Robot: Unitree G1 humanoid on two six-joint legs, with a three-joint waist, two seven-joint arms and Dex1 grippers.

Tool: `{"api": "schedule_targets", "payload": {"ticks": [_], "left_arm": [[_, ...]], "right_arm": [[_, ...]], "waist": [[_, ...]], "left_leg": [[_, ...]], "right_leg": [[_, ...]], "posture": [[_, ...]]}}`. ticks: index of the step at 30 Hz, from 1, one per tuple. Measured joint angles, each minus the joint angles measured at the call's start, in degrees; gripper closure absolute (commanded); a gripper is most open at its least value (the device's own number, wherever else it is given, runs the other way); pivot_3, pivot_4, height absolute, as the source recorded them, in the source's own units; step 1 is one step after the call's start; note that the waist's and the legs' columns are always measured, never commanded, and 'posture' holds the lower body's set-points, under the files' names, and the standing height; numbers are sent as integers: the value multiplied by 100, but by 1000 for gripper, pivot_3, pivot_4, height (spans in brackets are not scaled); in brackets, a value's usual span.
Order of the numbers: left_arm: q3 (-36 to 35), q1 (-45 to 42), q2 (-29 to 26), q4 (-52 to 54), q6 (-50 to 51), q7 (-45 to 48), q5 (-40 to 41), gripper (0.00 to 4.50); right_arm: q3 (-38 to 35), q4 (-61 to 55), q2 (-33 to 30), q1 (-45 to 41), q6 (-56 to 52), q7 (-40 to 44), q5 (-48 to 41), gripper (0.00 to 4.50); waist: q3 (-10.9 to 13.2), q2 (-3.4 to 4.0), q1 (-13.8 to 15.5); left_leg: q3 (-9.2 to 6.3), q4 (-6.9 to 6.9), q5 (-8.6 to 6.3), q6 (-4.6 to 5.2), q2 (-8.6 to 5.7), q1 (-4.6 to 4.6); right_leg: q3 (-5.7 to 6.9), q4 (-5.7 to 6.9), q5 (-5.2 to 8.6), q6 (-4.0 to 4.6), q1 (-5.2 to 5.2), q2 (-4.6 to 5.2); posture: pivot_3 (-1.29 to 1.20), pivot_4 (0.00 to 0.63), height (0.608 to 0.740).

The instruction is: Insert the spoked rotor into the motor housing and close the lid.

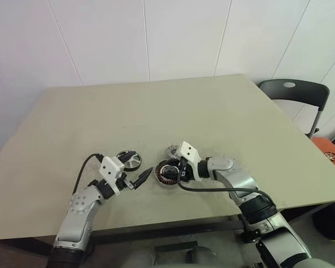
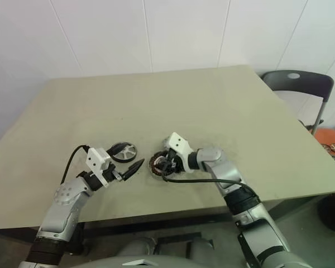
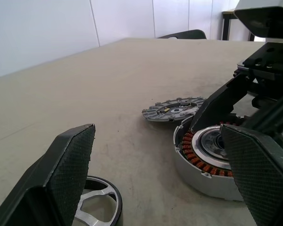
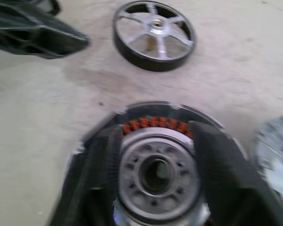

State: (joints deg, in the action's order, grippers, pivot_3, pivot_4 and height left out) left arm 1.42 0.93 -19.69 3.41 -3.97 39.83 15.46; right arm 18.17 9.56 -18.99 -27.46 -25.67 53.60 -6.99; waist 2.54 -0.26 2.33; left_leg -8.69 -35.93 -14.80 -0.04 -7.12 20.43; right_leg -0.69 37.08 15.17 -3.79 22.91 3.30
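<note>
Right gripper (image 4: 155, 188) sits over the housing (image 3: 203, 155), one finger either side of the pale hub inside the winding ring, jaws part open; whether the pads actually bite the hub I can't tell, so call it straddling, not a confirmed grasp. Left gripper (image 1: 135, 180) hangs released, jaws wide and empty, just beside the housing and near the rotor. Rotor (image 3: 173, 109) lies flat on the table (image 1: 212, 111), just beyond the housing and not yet seated in it. Lid rests on the table, apart from the housing, so both steps look undone. Risks, as I judge them: with fingers down in the bore, closing or twisting could scrape the copper windings or drag the housing across the table into the rotor; if the fingers stay there the rotor has nowhere to go; the rotor is thin and flat on the surface, so a pinch from above could slip or flip it; the left fingertips are close enough to nudge the housing if that arm swings in. Views: the right wrist view looks straight down the bore and shows the finger-to-winding clearance, which the head views can't resolve, plus the rotor's spokes; the left wrist view gives a low side-on look showing the rotor flat and separate from the housing wall; the head views alone give both arms and the overall layout.
</note>
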Motion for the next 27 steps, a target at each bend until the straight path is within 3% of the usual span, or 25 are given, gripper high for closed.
{"api": "schedule_targets", "payload": {"ticks": [4, 27], "left_arm": [[-1, 0, -3, -2, 0, -1, -1, 0], [-1, 2, -3, -3, 0, -15, -23, 0]], "right_arm": [[59, 105, -103, -25, 222, 21, 121, 4475], [202, 315, -198, -33, 1003, -84, 344, 4475]], "waist": [[0, 0, 0], [-2, -1, 7]], "left_leg": [[2, 0, 0, 0, 0, -1], [4, -12, -3, -2, 1, -9]], "right_leg": [[-2, 0, 0, 0, -1, 0], [-2, 3, 10, -18, -14, 0]], "posture": [[0, 0, 740], [0, 0, 740]]}}
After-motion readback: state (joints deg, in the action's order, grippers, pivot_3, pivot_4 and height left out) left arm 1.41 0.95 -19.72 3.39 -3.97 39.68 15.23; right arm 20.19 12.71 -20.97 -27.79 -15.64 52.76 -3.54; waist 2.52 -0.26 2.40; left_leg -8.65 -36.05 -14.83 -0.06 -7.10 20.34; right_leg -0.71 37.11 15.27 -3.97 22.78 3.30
